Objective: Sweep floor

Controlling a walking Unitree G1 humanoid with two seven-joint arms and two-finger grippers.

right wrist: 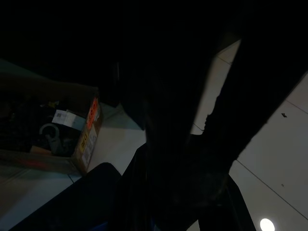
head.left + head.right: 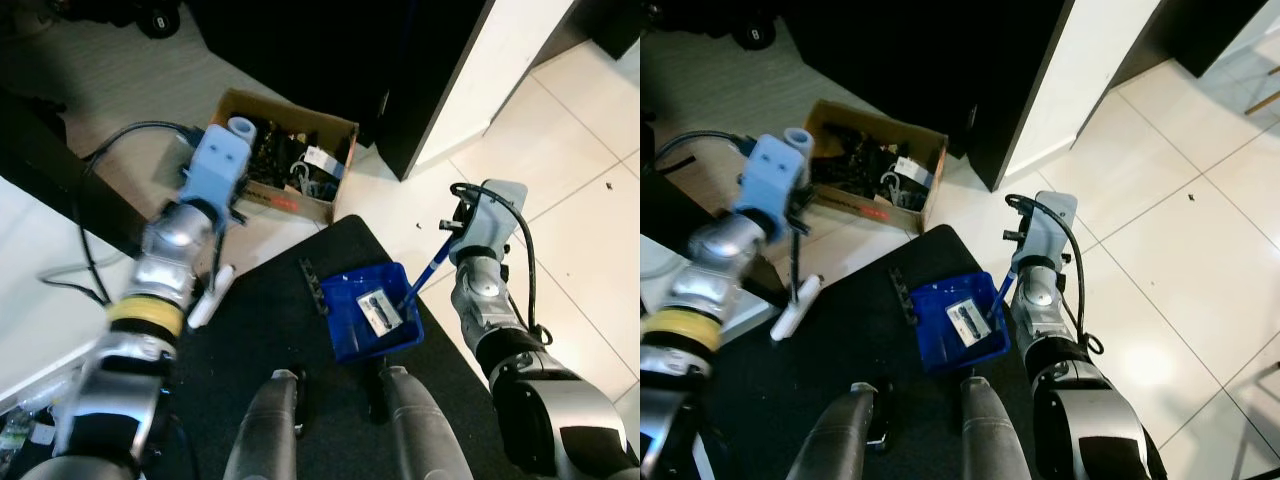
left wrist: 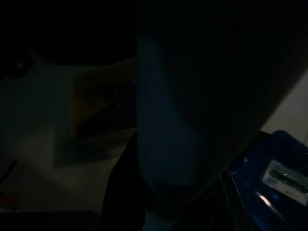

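Observation:
A blue dustpan (image 2: 372, 312) with a white label inside lies on a black mat (image 2: 270, 330) in front of my legs. Its thin blue handle (image 2: 428, 270) rises to my right gripper (image 2: 450, 242), which is shut on it under the pale wrist housing. My left gripper (image 2: 218, 210) hangs beyond the mat, by the cardboard box's near left edge, hidden beneath its blue wrist mount. The white head of a broom slants just below it; whether it is held is unclear. A short black comb-like strip (image 2: 315, 285) lies beside the dustpan. The dustpan (image 3: 281, 178) also appears dimly in the left wrist view.
An open cardboard box (image 2: 256, 196) of cables and clutter stands beyond the mat. A dark cabinet (image 2: 300, 50) and a white panel (image 2: 470, 90) rise behind it. Pale tiles (image 2: 580, 230) with small specks spread to the right. A white surface (image 2: 30, 290) is at my left.

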